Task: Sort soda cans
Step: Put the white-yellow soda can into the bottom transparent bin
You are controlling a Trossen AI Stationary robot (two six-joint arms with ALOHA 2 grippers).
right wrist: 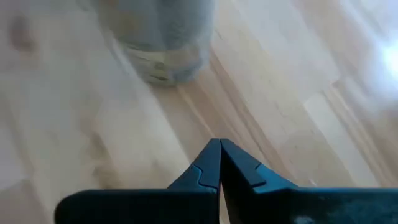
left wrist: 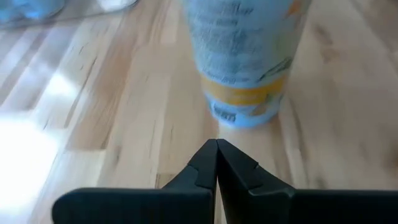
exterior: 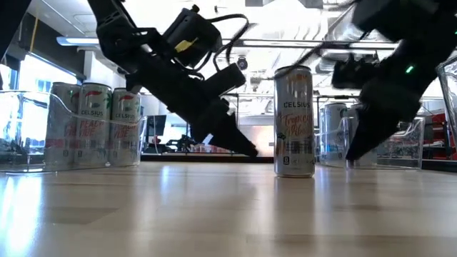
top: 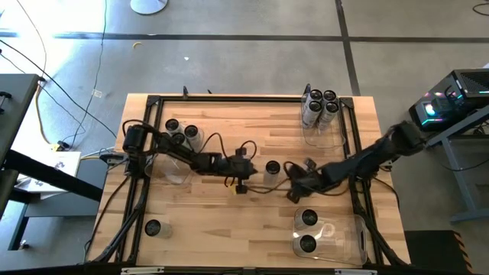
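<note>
Right, both arms are in over the middle of the worktop (top: 252,122) and one soda can (top: 272,167) stands alone between them, upright on the wood. The left hand (top: 246,182) sits just to one side of that can, its fingers (left wrist: 205,165) pressed together to a point, holding nothing. The right hand (top: 294,192) is just on the can's other side, fingers (right wrist: 208,163) likewise shut tight and empty. From table height the lone can (exterior: 294,121) stands clear of both arms, the label reading CELSIUS, with neither hand touching it.

Around the edges: at the far right corner a clear bin (top: 325,130) has four cans (top: 319,105) packed together at its far end. Toward the far left corner, three cans (top: 182,134) cluster by the left arm's base, apparently inside a clear bin (top: 174,169), though its walls are hard to make out from above; the low view shows three cans (exterior: 93,123) behind a clear wall. At the near right corner another clear bin (top: 330,237) holds two cans (top: 308,231), one behind the other. Near the near left corner a single can (top: 153,228) stands on its own on bare wood, well apart from everything else
</note>
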